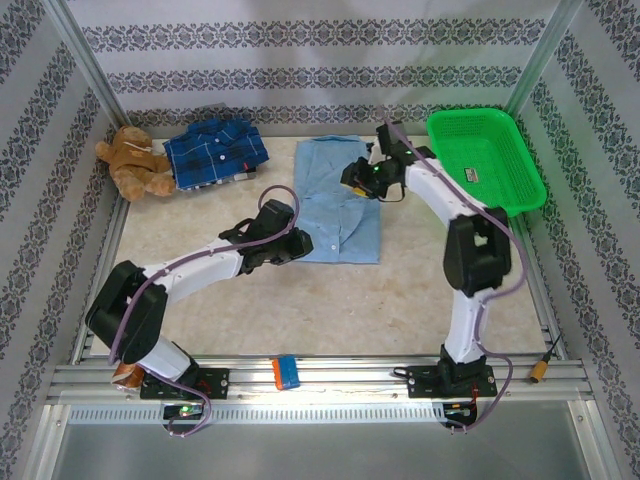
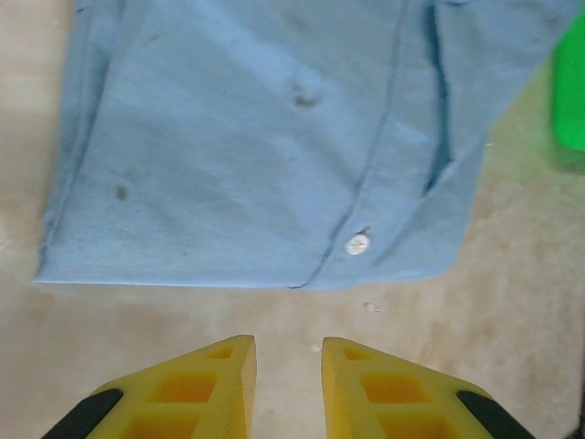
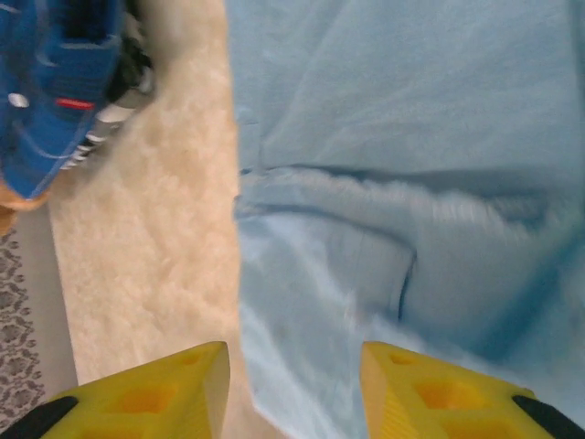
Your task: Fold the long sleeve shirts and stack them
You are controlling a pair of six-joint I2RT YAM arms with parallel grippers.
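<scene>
Light blue shirt (image 1: pixel 340 205): lies flat at centre of top view; left wrist view adds white button (image 2: pixel 357 244) near its lower hem. Plaid shirt (image 1: pixel 215 150): folded, upper left, beside teddy bear (image 1: pixel 133 162). Left gripper (image 2: pixel 288 357): narrowly parted, empty, below hem. Right gripper (image 3: pixel 294 361): spread, empty, over blue cloth.

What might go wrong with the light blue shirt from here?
1. The left fingers are open over bare table, just short of the hem of the light blue shirt; they might pinch only one layer and pull the fold apart.
2. The right fingers are open above a wrinkled fold, which might flop loose.
3. The plaid shirt lies right beside the teddy bear, so stacking there might knock the bear.
</scene>
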